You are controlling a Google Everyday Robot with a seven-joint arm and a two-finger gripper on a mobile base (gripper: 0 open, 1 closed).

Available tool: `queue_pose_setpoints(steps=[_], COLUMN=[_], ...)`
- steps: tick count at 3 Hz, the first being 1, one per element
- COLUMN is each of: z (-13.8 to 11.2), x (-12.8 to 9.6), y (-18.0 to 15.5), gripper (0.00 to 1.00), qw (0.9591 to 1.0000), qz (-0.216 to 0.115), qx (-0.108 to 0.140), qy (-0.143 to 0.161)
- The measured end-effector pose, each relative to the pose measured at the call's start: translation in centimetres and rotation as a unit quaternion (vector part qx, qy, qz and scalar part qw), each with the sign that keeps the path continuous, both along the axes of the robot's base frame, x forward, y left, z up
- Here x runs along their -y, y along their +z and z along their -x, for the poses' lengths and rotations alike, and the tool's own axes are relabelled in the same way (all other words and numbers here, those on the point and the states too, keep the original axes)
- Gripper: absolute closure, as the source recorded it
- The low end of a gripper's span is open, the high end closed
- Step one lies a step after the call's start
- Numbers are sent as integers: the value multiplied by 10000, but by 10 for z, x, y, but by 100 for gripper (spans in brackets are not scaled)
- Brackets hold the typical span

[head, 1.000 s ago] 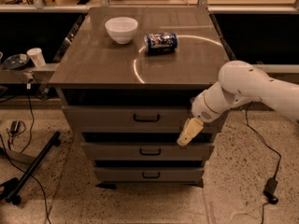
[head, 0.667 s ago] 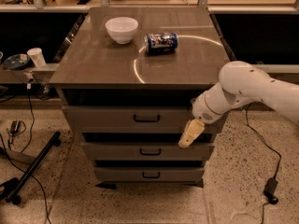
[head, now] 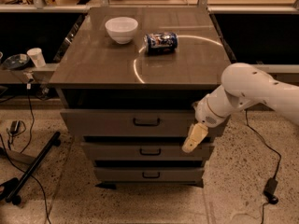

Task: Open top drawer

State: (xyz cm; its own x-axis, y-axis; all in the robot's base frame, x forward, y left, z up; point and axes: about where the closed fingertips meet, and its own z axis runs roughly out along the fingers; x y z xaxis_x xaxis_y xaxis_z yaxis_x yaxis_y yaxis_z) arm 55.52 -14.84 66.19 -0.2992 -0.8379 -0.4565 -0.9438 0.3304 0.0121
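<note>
The top drawer [head: 107, 123] is the widest grey-brown front, with a dark loop handle [head: 146, 122] at its centre. It stands forward of the two narrower drawers below, with a dark gap above it under the cabinet top. My gripper [head: 194, 138] is beige and hangs from the white arm [head: 247, 90]. It is in front of the right end of the top drawer's lower edge, well to the right of the handle and over the right end of the middle drawer [head: 117, 151].
On the cabinet top [head: 93, 64] stand a white bowl [head: 121, 29] and a blue can [head: 160, 42] lying on its side. A black stand leg [head: 32, 168] and cables lie on the floor at left, a cable and plug [head: 271, 190] at right. A paper cup [head: 35, 57] stands on a left shelf.
My gripper has shifted slightly outward, away from the cabinet. The top drawer front seems a little farther out. Bowl and can have not moved.
</note>
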Motion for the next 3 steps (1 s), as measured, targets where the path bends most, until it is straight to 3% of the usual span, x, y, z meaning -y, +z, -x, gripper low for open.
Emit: queue_pose_setpoints(steps=[3], z=[39], x=[15], y=[-3], gripper=[0], qw=[9998], qz=[111], qx=[-148], qy=[-21])
